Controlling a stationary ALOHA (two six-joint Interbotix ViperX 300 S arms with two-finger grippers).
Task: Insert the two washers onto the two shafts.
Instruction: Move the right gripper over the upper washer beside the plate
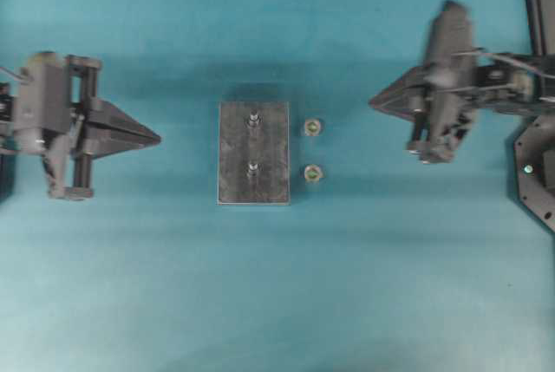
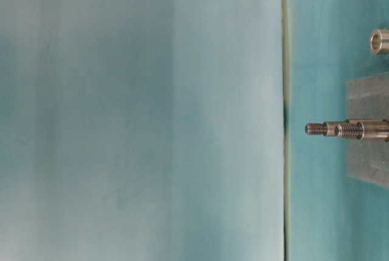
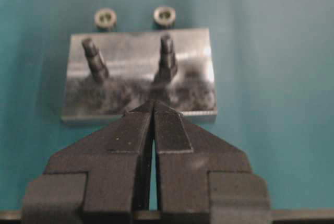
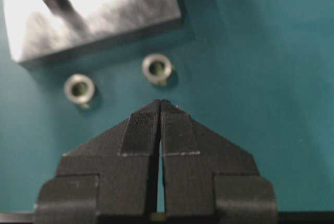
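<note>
Bench, teal surface, flat and plain; pale blue-green backdrop wall rising behind its far edge.

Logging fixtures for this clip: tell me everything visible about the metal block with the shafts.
The metal block is a flat, grey, rectangular plate with a dull, scuffed, partly reflective top, lying flat on the teal table midway between the two arms. Two stepped shafts with threaded tips stand upright along its middle line, both bare. Two washers lie beside its right edge, apart from it. No gripper touches it.
</note>
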